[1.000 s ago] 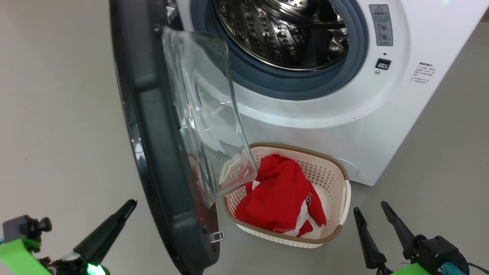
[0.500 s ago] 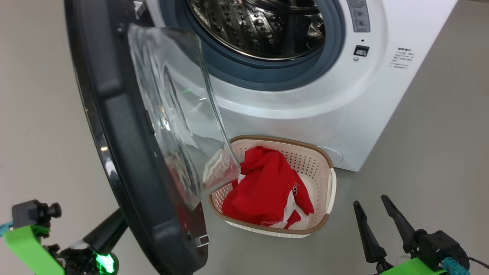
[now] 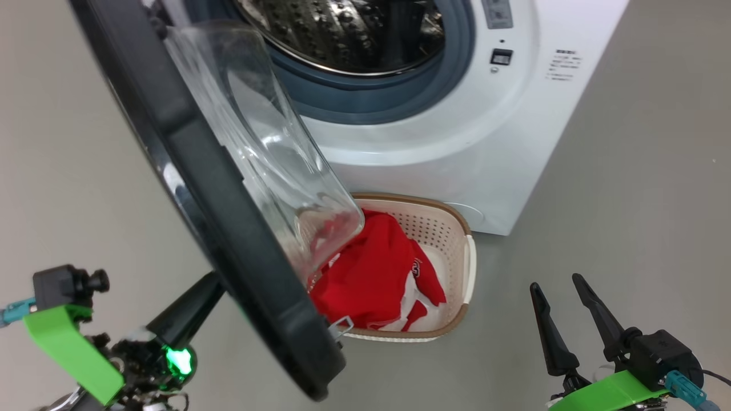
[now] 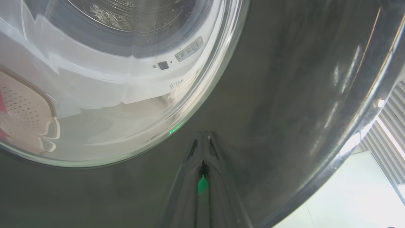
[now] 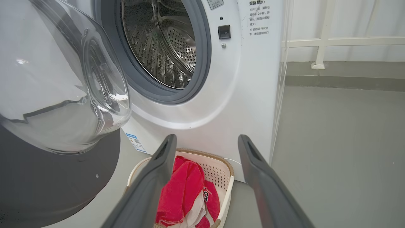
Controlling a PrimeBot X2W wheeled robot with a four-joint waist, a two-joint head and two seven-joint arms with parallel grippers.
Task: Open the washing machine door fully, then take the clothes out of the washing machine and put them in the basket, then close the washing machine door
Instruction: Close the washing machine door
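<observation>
**Door is stiff and glossy: push on the black rim, not the glass**

The left claw [image 4: 204, 142] is pinched shut. In its wrist view the tips look pressed against the outer face of the washing machine door [image 3: 228, 228], right in front of it. The right claw [image 3: 555, 282] is spread wide and holds nothing.

The basket [image 3: 434, 225] sits on the floor ahead of the right claw and to its left, against the foot of the washing machine [image 3: 457, 142]. The clothes [image 3: 371, 274] are heaped inside it.

**Handling**
- Treat the door as big, rigid and probably heavy. It swings on a hinge and won't flex.
- The rim is glossy, so shut tips may skid. Push square onto the wide black band near the free edge, by the latch hook [image 3: 341, 326], for most leverage.
- Keep off the glass bowl window [image 3: 268, 142], which is curved, slick and breakable.
- The clothes are soft and light and need no more handling.

**Hard to see**
- In the head view the door hides the left claw's tips, so contact is judged from the wrist view alone.
- The hinge isn't clear.
- The drum [image 3: 342, 28] is cut off at the top. What shows looks empty, but you can't confirm all of it.
- The bowl overlaps the left side of the basket, so whether it clears the basket can't be told.
- The white cloth is mostly buried under the red.
</observation>
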